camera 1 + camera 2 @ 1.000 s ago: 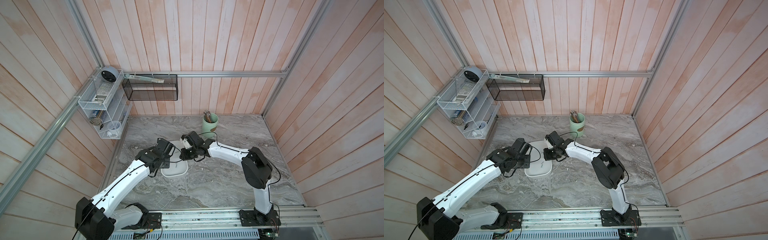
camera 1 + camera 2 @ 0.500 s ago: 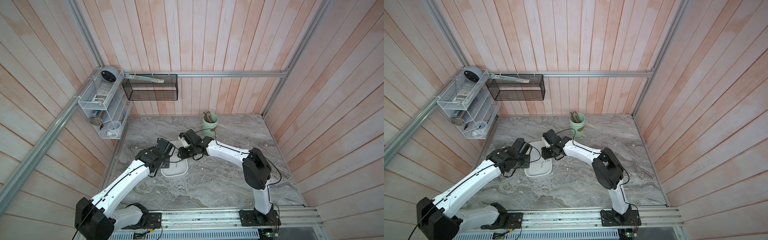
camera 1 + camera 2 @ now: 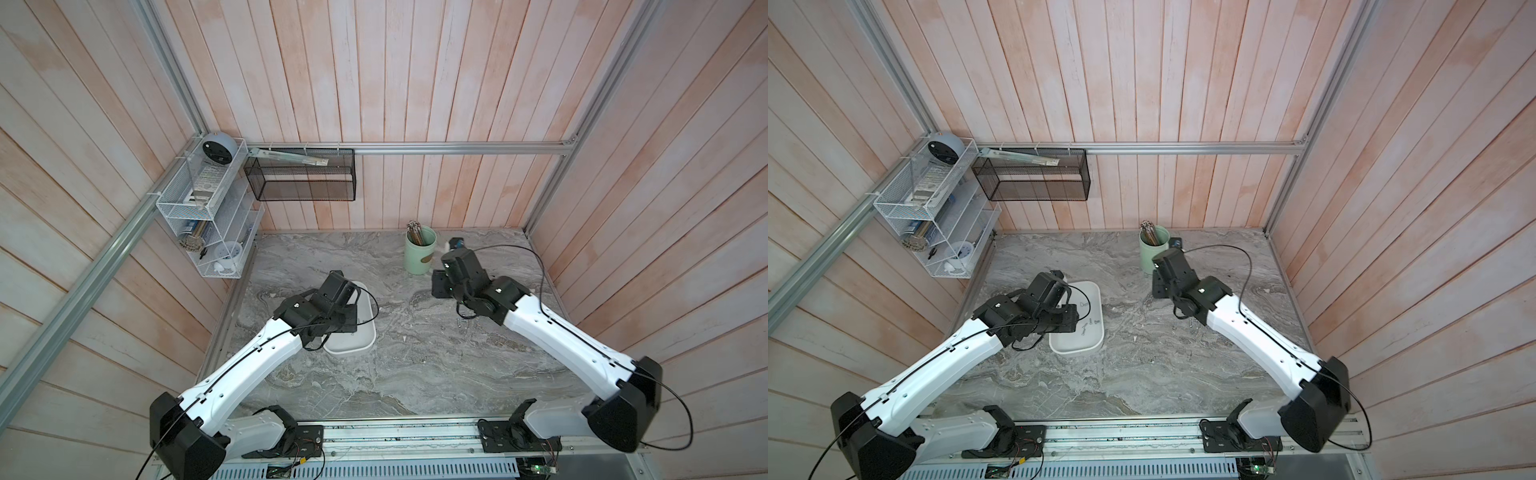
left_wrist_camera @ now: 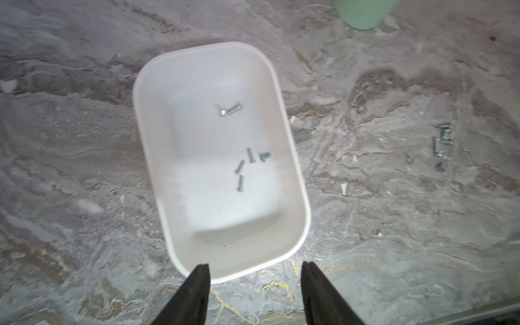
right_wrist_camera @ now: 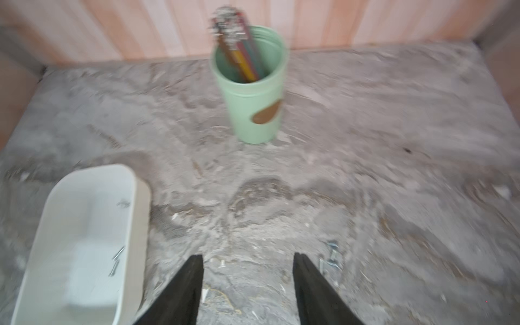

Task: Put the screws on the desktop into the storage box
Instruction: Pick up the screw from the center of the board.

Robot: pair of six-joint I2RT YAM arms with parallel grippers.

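Observation:
The white storage box (image 4: 292, 146) lies on the marble desktop (image 3: 415, 374), with several small silvery screws (image 4: 242, 168) inside. My left gripper (image 4: 254, 267) hovers open over the box's near rim, nothing between its fingers. More screws (image 4: 443, 140) lie in a loose cluster on the desktop, seen in both wrist views (image 3: 459, 322) (image 3: 1190, 323). My right gripper (image 5: 247, 257) is open and empty above bare desktop between the box (image 5: 135, 225) and that cluster (image 5: 330, 259), which sits just outside one finger. In a top view this gripper (image 3: 440, 284) is near the green cup.
A pale green cup (image 3: 419, 253) holding brown sticks stands at the back of the desktop. A black mesh basket (image 3: 303, 183) hangs on the back wall and a white wire shelf (image 3: 203, 216) on the left wall. Small pale chips dot the marble.
My right gripper has swung from over the storage box to the right, towards the cup, and its jaws have gone from shut to open. The left arm has moved slightly to the right.

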